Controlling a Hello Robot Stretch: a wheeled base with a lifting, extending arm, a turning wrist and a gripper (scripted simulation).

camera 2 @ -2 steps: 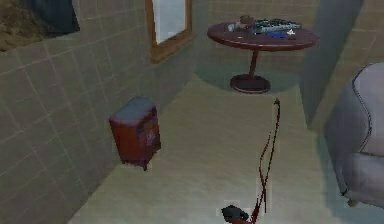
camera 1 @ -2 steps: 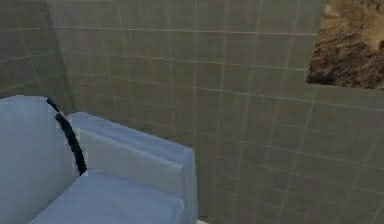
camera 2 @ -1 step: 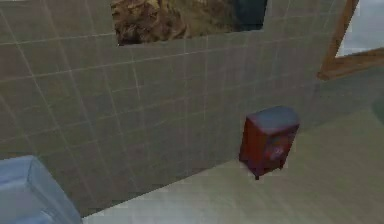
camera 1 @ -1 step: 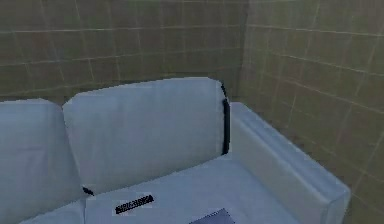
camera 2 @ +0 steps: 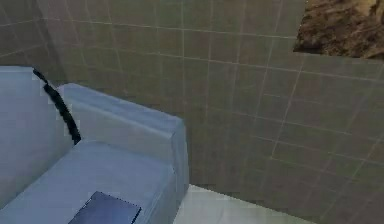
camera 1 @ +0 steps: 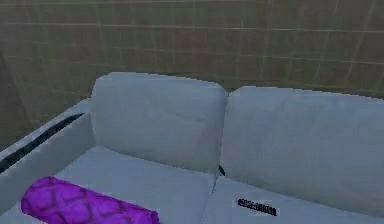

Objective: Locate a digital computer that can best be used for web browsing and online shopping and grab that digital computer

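A pale grey sofa (camera 1: pixel 160 120) with two back cushions spans the forward view. On its seat in the arm side view lies a flat dark grey-blue slab (camera 2: pixel 105 211), cut off by the bottom edge. It is thin and rectangular like a closed laptop or tablet, but I cannot tell which. A small dark bar with pale marks (camera 1: pixel 257 207) rests on the seat at the forward view's bottom, right of the middle.
A purple patterned cushion (camera 1: pixel 85 205) lies on the seat at the forward view's lower left. The sofa's armrest (camera 2: pixel 135 125) ends beside a tiled wall (camera 2: pixel 250 100), with a strip of pale floor (camera 2: pixel 235 210) below. A brown picture (camera 2: pixel 340 28) hangs top right.
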